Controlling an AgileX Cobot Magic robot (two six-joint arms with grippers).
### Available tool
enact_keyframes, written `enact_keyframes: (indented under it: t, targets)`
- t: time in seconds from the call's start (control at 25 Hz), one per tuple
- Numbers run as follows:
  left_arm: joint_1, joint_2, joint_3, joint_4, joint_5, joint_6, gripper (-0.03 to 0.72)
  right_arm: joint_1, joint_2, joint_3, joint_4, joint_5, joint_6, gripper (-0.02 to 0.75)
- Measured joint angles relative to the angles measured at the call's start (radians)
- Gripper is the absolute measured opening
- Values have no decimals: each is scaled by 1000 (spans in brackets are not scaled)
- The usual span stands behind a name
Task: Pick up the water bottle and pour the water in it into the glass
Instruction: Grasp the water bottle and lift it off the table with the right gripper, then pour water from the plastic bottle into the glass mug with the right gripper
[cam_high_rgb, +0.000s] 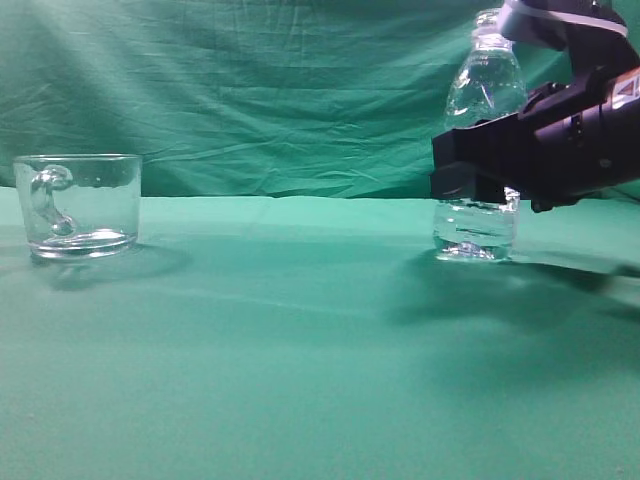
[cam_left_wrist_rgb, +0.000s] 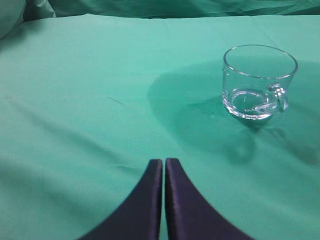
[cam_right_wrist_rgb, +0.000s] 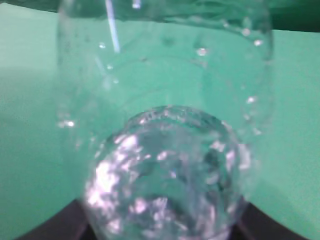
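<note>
The water bottle (cam_high_rgb: 485, 85) stands upright on the green cloth at the right, capless and clear. The water (cam_high_rgb: 474, 236) shows only as glints in its lower body. My right gripper (cam_high_rgb: 472, 170) is closed around the bottle's middle. In the right wrist view the bottle (cam_right_wrist_rgb: 165, 100) fills the frame, with the dark fingers (cam_right_wrist_rgb: 162, 227) against its two sides. The glass (cam_high_rgb: 80, 205) stands far left, handle toward the camera, apparently empty. It also shows in the left wrist view (cam_left_wrist_rgb: 260, 82). My left gripper (cam_left_wrist_rgb: 164, 162) is shut and empty, near the glass.
A green cloth (cam_high_rgb: 300, 350) covers the table and rises as a backdrop (cam_high_rgb: 250, 90) behind. The glass and bottle stand far apart on it.
</note>
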Motion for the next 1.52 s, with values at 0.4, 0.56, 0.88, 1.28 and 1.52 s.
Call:
enact_keyframes:
  t: [0.4,0.56,0.88,1.28,1.52]
  targets:
    - [0,0,0,0,0,0,0,0,-34,0,-31,34,-11,334]
    - [0,0,0,0,0,0,0,0,-163,-45,-109,171,10,334]
    - [0,0,0,0,0,0,0,51,-294,-346,-510,719,255,287]
    - [0,0,0,0,0,0,0,319,-167,-712,-757,1187,276,298]
    - [0,0,0,0,0,0,0,401,-8,-852,-878,1304,254,298]
